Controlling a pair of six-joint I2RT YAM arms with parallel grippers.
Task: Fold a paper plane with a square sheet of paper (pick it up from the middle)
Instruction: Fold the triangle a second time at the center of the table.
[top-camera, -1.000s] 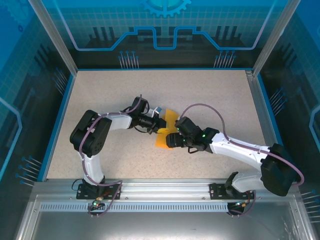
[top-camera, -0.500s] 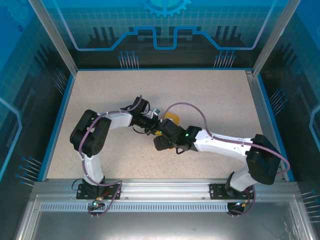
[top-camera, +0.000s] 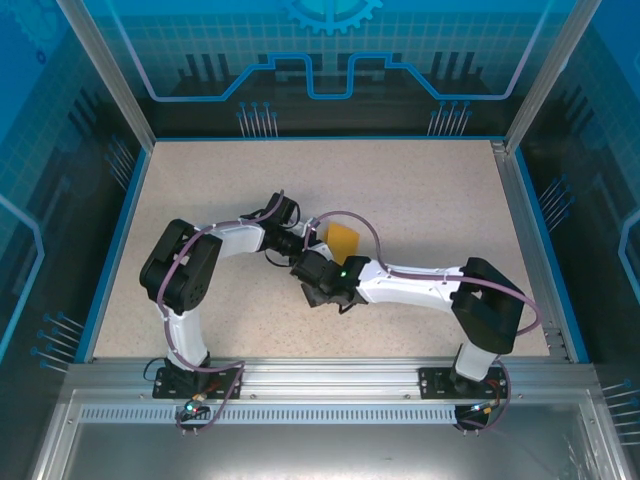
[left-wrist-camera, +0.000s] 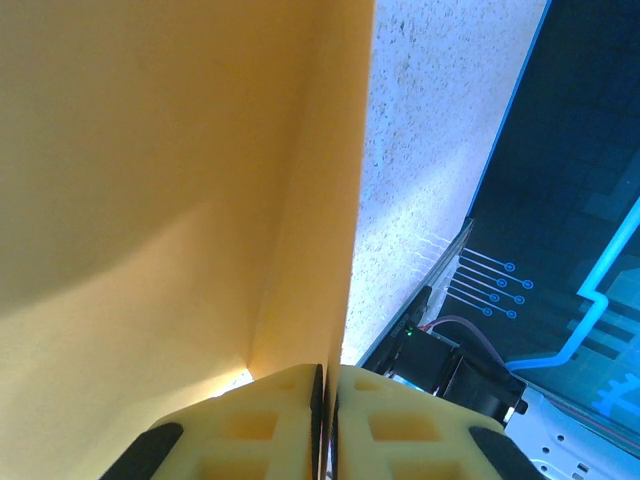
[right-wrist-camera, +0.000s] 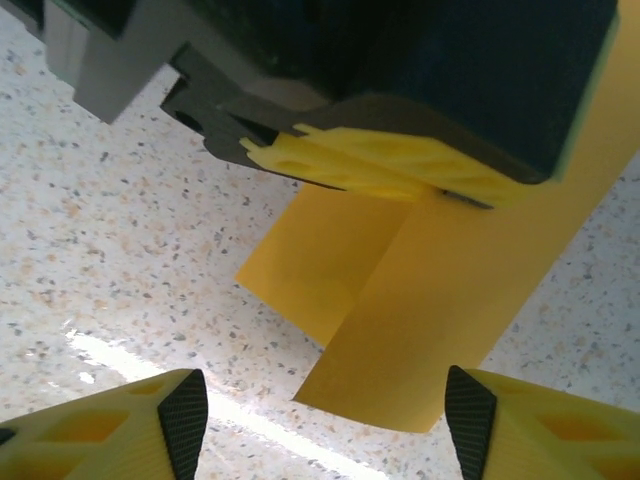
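The square sheet of paper (top-camera: 343, 240) is orange-yellow and folded into overlapping layers (right-wrist-camera: 400, 300), its lower end hanging close over the table. My left gripper (left-wrist-camera: 327, 372) is shut on the sheet's edge, which stands pinched between its yellow fingers (right-wrist-camera: 380, 165). In the top view the left gripper (top-camera: 308, 240) is at the paper's left side. My right gripper (right-wrist-camera: 327, 425) is open just below the paper, its two fingertips (right-wrist-camera: 185, 420) wide apart with nothing between them. From above, the right gripper (top-camera: 314, 274) covers the paper's near part. A paper plane is out of view.
The speckled tabletop (top-camera: 420, 190) has a blue rim (top-camera: 120, 230) on the left and back. The right arm's cable (top-camera: 345, 215) loops over the paper. Both forearms meet at the table's middle.
The right arm has swung left and its gripper now sits under the left gripper, hiding the paper's near part. Its jaws have narrowed a little. The left gripper has stayed put.
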